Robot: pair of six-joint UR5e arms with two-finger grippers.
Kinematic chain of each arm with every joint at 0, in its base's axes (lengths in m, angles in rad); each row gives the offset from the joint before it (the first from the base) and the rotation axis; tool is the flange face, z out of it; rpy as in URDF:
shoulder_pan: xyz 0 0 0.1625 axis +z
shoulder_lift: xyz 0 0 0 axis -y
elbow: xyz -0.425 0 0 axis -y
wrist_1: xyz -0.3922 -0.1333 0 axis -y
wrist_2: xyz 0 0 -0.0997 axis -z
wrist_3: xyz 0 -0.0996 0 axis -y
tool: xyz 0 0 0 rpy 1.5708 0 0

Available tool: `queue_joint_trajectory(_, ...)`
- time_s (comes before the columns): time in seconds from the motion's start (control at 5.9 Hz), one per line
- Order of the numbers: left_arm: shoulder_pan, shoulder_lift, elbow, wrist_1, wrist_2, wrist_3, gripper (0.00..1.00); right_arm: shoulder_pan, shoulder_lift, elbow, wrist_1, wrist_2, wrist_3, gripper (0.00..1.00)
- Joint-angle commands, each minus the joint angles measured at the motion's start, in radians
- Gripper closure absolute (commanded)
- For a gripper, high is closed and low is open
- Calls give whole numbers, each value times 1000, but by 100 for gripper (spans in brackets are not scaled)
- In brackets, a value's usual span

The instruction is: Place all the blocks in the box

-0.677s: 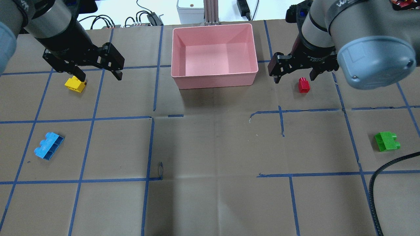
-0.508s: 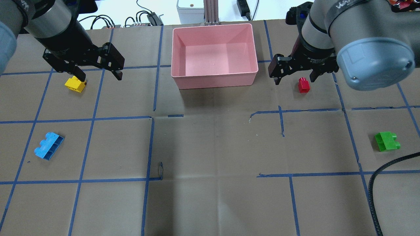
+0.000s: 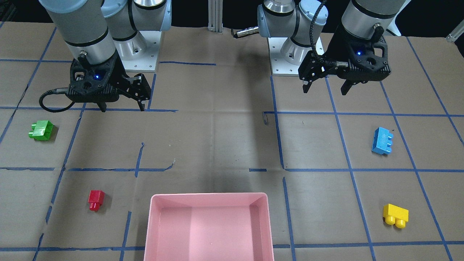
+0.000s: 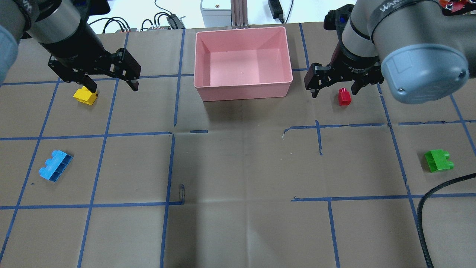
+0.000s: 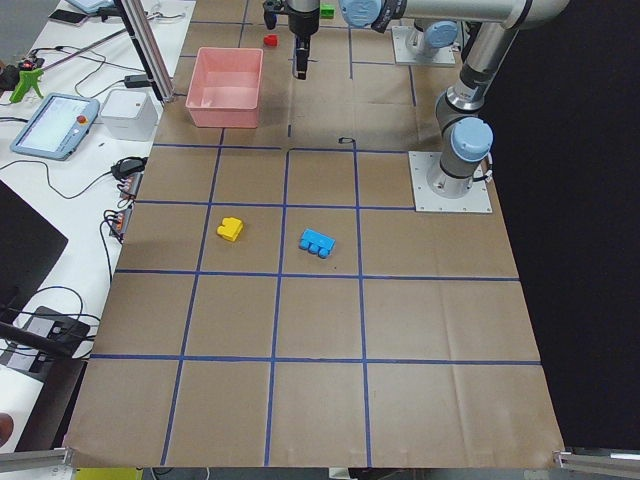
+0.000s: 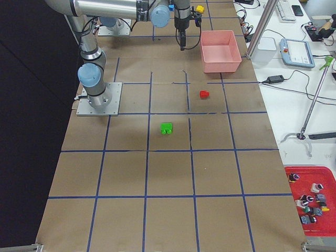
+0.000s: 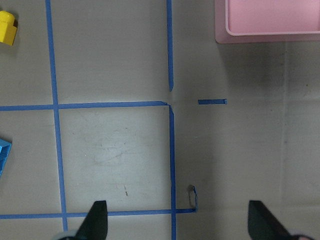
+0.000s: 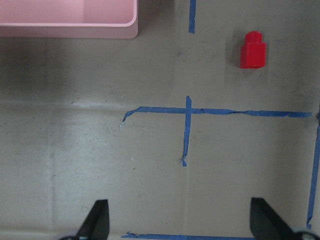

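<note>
We found the box (image 4: 243, 93) standing open side up at the far middle of the paper-covered table (image 4: 241, 167), which was marked off by blue tape lines (image 4: 106, 134). All four blocks lay on the table outside the box, and none touched it.

The red block (image 4: 344, 96) lay near the box on its right, about level with the box's near wall. The yellow block (image 4: 85, 96) lay well to the left of the box, also about level with that wall. The light-blue block (image 4: 55, 165) lay farther left of the box and closer to the robot. The green block (image 4: 438, 160) lay far to the right of the box, likewise closer to the robot.

We noted the left gripper (image 4: 113, 88) raised above the table, left of the box and on the robot's side of it, with its jaws spread wide. The front view showed it well apart from the yellow block.

We noted the right gripper (image 4: 333, 93) raised above the table, right of the box and on the robot's side of it, with its jaws also spread wide. It was clear of the red block, which its wrist view showed lying ahead, right of the box corner
</note>
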Motion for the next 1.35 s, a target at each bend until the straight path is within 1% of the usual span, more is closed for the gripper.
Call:
queue_joint_trajectory(0.0,0,2,-4,0,0,0,1,0,0,1,1,2,-2,0)
queue_joint_trajectory(0.34,9,4,-17,0,2,9,1,-2,0,1,1,3,-4,0)
queue_joint_trajectory(0.51,64,5,-20,-5,2,96,1,-3,0,1,1,3,-6,0)
queue_joint_trajectory(0.85,344,2,-20,-20,3,372,1,-9,0,3,-1,6,-10,0)
queue_joint_trajectory(1.02,506,-24,-21,-15,-1,531,1,-14,0,6,-10,-5,-19,0)
queue_joint_trajectory(1.19,593,-40,-33,4,-2,752,1,-67,-6,9,-24,-10,-159,0)
